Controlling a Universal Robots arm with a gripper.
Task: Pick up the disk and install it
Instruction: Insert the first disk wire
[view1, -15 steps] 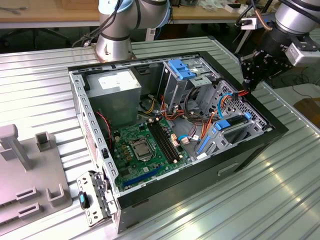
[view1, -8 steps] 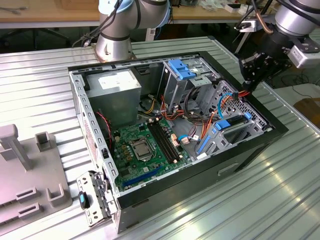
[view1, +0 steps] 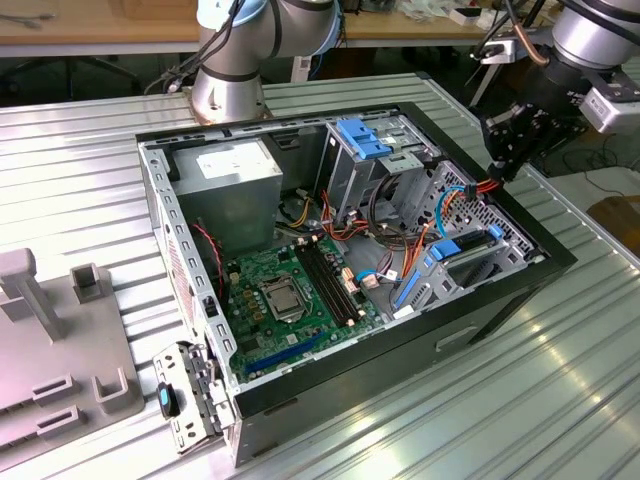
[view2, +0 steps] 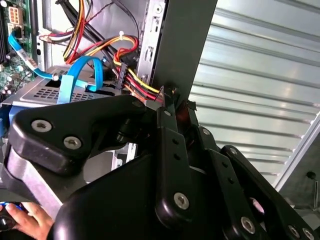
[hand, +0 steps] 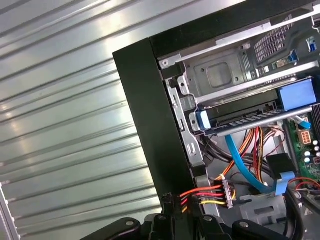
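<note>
Starting at the exterior view's left, a grey fixture (view1: 60, 370) sits on the ribbed metal table (view1: 560, 400), well apart from the open computer case (view1: 340, 385). Inside the case come the motherboard (view1: 285, 300), then a pale blue bracket (view1: 362, 137) on the upper drive cage. Further right is the disk (view1: 468, 255), which stands on edge in the lower bay with its blue rails showing. The first wrist view shows the disk (hand: 242, 117) slotted between the cage's metal shelves, so it looks seated or nearly so, and nothing grips it. At the exterior view's right the gripper (view1: 500, 165) hangs over the case's rim. In both wrist views its fingertips (view2: 167, 107) are drawn close together at the edge of the black case wall (hand: 150, 125). The red, orange and yellow power cable (hand: 205, 192) runs straight into the narrow gap between them, so the gripper appears to be pinched on that cable just behind its plug (hand: 228, 192). The step in hand looks like handling this lead beside the bay. To do it well, the pinch should stay light enough not to crush the wires, and the pull should run along the cable and not across the sharp wall edge. The plug should also be held square to the disk's rear, with the blue data ribbon (hand: 245, 167) left slack and untangled.
</note>
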